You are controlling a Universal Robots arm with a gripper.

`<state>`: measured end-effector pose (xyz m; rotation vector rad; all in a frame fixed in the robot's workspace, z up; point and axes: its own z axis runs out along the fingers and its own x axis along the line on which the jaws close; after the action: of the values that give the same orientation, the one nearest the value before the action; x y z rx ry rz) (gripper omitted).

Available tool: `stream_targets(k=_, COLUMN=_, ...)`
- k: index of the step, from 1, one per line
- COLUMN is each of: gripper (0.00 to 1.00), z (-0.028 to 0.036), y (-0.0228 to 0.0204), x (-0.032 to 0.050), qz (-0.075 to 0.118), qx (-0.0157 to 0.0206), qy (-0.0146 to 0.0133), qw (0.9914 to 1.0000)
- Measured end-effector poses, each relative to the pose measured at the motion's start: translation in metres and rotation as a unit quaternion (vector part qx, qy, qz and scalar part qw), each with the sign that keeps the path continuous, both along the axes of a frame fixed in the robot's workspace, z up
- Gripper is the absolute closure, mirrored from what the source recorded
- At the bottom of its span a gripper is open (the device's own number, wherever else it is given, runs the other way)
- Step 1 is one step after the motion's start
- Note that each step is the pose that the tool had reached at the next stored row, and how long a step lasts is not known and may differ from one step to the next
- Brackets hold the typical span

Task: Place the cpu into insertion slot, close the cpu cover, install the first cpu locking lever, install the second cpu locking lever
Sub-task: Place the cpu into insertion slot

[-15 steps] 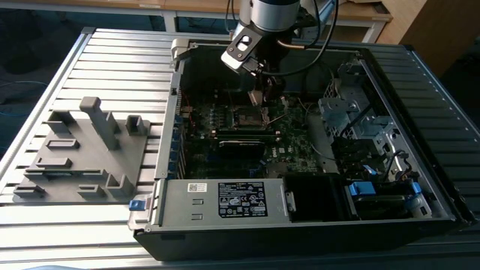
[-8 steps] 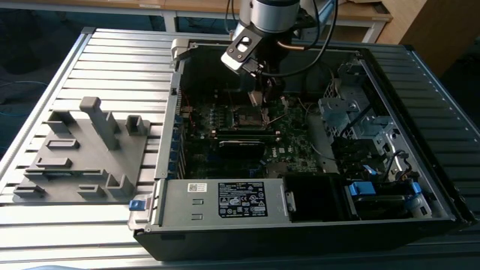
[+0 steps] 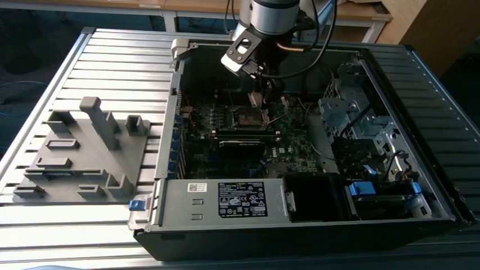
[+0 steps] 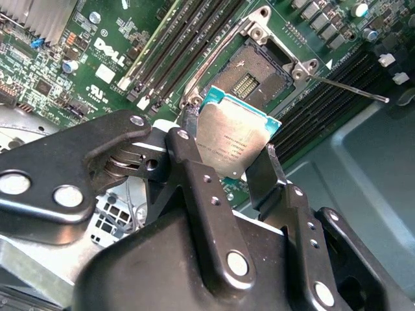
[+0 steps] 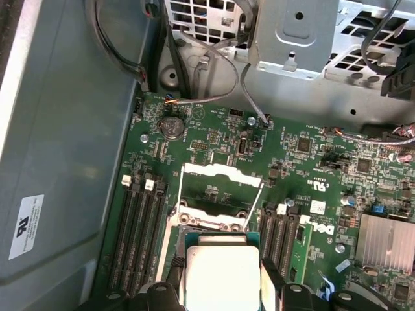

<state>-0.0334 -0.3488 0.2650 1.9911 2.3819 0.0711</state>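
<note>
Currently, cpu is clamped by its edges between two black fingers of gripper, held tilted above insertion slot. Slot is seen bare, contact field exposed. In first wrist view, cpu cover is seen swung open beside slot. Thin locking lever is seen sticking out free over memory slots. In exterior view, gripper is positioned inside open computer case, over motherboard. Grey fixture plate is seen on table at exterior view's left of case.
</note>
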Motion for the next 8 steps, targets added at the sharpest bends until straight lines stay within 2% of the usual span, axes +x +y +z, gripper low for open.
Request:
stream_targets(k=3, gripper=0.46, z=-0.0031, y=0.0, x=0.0, qz=0.0, qx=-0.0007, qy=0.0001, qw=1.0)
stream_targets(k=8, gripper=0.46, z=-0.0042, y=0.0, x=0.0, qz=0.0, qx=-0.001, qy=0.0001, qw=1.0)
